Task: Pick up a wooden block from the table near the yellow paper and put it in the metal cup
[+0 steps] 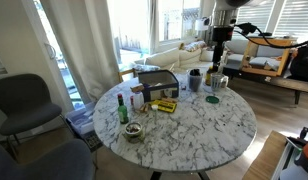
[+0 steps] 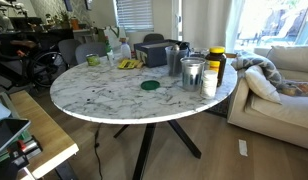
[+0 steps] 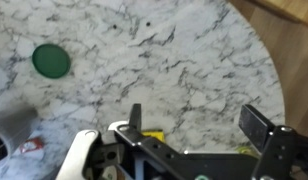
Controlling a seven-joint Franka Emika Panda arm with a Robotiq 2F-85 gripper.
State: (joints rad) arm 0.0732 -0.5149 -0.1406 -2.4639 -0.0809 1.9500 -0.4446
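The round marble table [image 1: 184,135] carries the yellow paper [image 1: 164,105] near its middle, next to a dark box. Small dark pieces lie by the paper, too small for me to pick out a wooden block. The shiny metal cup [image 1: 216,82] stands at the far right rim and also shows in an exterior view [image 2: 192,72]. My gripper [image 1: 219,45] hangs high above the table, beside the cups. In the wrist view it [image 3: 194,115] is open and empty above bare marble. I see the gripper where the table shows in an exterior view [image 2: 114,100].
A darker grey cup [image 1: 194,80] and a flat round dish [image 1: 214,98] stand by the metal cup. A green bottle [image 1: 122,108] and a small bowl [image 1: 133,131] are on the near left. A dark box [image 1: 154,88] stands behind the paper. A sofa [image 2: 279,85] flanks the table.
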